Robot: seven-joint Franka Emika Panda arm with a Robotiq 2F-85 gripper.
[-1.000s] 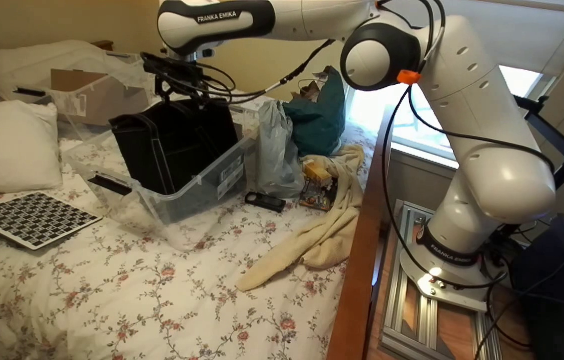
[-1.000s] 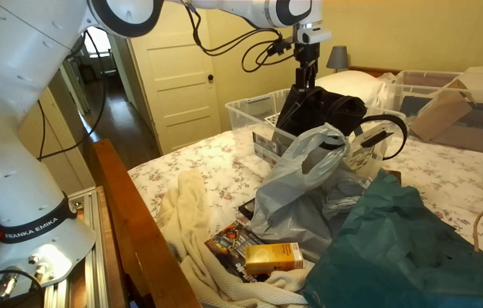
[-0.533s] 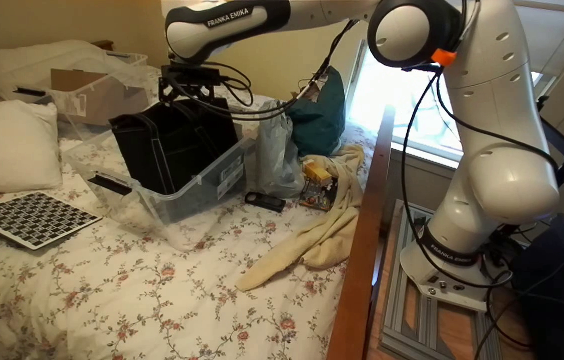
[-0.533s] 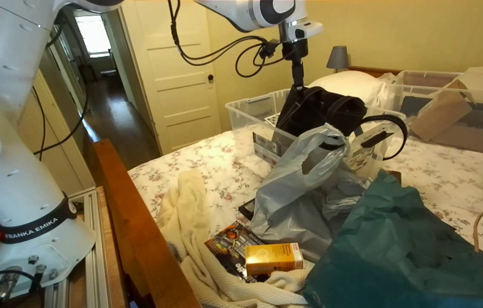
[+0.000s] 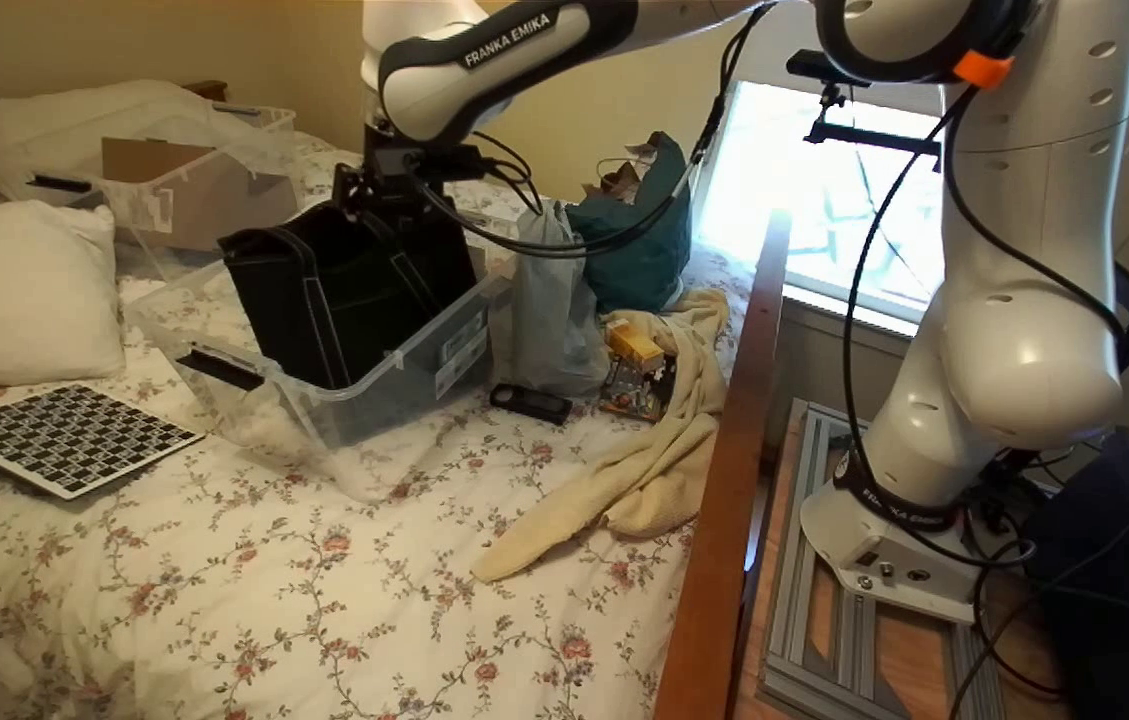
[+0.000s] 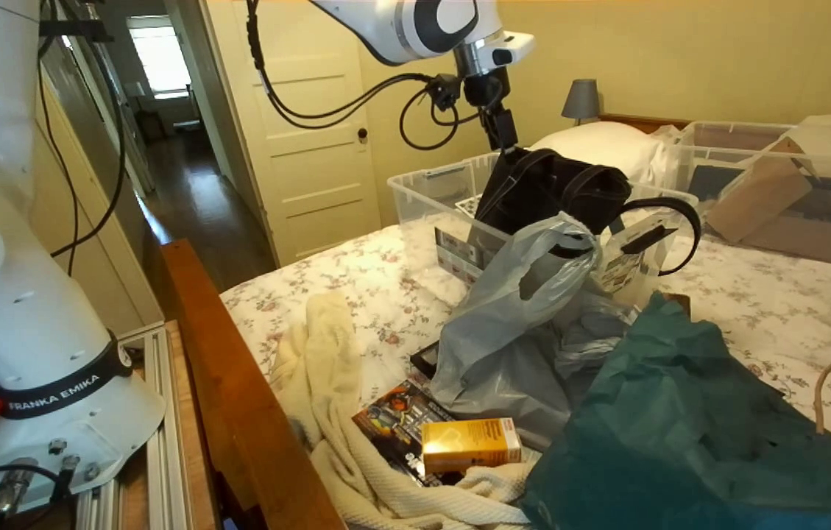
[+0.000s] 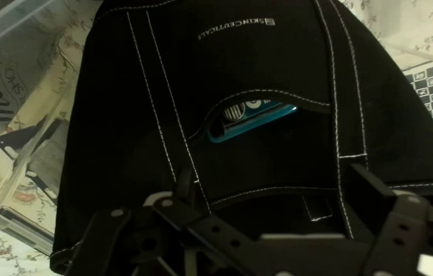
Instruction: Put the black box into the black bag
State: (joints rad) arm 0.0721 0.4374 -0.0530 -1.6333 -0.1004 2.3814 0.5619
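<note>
The jaws are standing wide apart at the top edge of the bag (image 5: 354, 290), pinching nothing; whether they are touching the cloth I cannot tell. In the wrist view dark, white-stitched fabric and a blue object tucked in the bag's pocket are showing between them. The bag is sitting in the clear bin (image 5: 374, 405) on the bed (image 5: 384, 600), rising above the bin's rim.

A small, flat black box (image 5: 530, 402) is lying on the bed outside the bin, just beside the grey plastic bag (image 5: 554, 310) — probably the one meant, going by its shape and faint pale marking, though I am not certain. If so, the task is still waiting for its pick.

The box is looking light and stiff, with smooth sides that could be slipping in a loose hold. The best grip should be across its narrow width, near the middle, avoiding the plastic film that is covering part of it in an exterior view.

The bag is looking soft and easily dented, so the box should be going well inside the mouth before release — a nudged rim could be folding inward and blocking it.
</note>
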